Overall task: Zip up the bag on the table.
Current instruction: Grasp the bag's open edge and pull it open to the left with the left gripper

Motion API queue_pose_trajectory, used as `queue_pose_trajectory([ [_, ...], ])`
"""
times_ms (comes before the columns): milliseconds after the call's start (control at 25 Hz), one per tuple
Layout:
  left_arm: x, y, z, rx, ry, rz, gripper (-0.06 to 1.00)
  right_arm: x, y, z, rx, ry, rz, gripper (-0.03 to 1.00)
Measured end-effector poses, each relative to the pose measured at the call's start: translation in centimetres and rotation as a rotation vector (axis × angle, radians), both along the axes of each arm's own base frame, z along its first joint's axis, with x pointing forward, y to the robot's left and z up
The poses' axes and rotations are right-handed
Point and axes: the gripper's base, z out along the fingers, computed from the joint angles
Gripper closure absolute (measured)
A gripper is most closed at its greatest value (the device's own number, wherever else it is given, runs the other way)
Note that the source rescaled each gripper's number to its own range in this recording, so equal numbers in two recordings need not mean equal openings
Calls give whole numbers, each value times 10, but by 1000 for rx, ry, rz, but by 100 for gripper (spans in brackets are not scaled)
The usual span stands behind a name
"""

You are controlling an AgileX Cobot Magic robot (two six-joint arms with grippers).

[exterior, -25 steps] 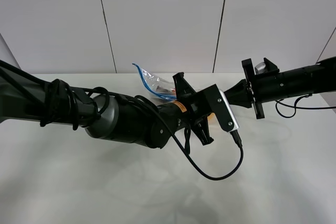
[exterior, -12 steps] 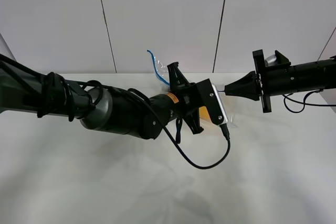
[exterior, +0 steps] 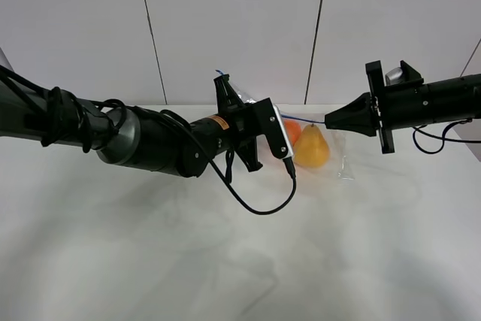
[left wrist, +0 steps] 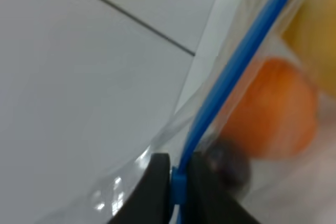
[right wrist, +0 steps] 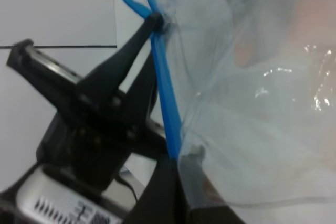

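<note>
Stretching the strip (left wrist: 236,72) taut, the left gripper (exterior: 223,84) and right gripper (exterior: 331,119), both clamped on it, have drawn apart; the bag (exterior: 343,157) rests by the table (exterior: 225,261) far edge, seemingly ready for sealing.

bag (exterior: 343,157): clear, as far as I can see
zip strip (left wrist: 237,69): bright blue
orange (left wrist: 273,111): orange, obviously
pear (exterior: 312,148): yellow
table (exterior: 225,261): plain white
left gripper (left wrist: 177,182), right gripper (exterior: 331,119): black

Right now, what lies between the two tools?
The blue zip strip of the bag, stretched from left tool to right tool; exterior high view shows it.
</note>
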Motion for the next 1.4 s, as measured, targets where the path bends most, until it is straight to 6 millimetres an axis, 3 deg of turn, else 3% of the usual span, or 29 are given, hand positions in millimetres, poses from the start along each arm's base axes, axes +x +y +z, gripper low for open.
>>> queue_pose_trajectory([
  [480, 16, 21, 7, 15, -93, 60, 94, 6, -7, 47, -161, -73, 43, 97],
  [680, 22, 31, 9, 31, -122, 86, 94, 8, -8, 51, -171, -78, 45, 97],
  [1040, 51, 86, 9, 39, -118, 234, 94, 7, -8, 52, -177, -76, 54, 97],
  [1400, 52, 89, 8, 41, -112, 234, 94, 7, -8, 52, -169, -75, 56, 97],
])
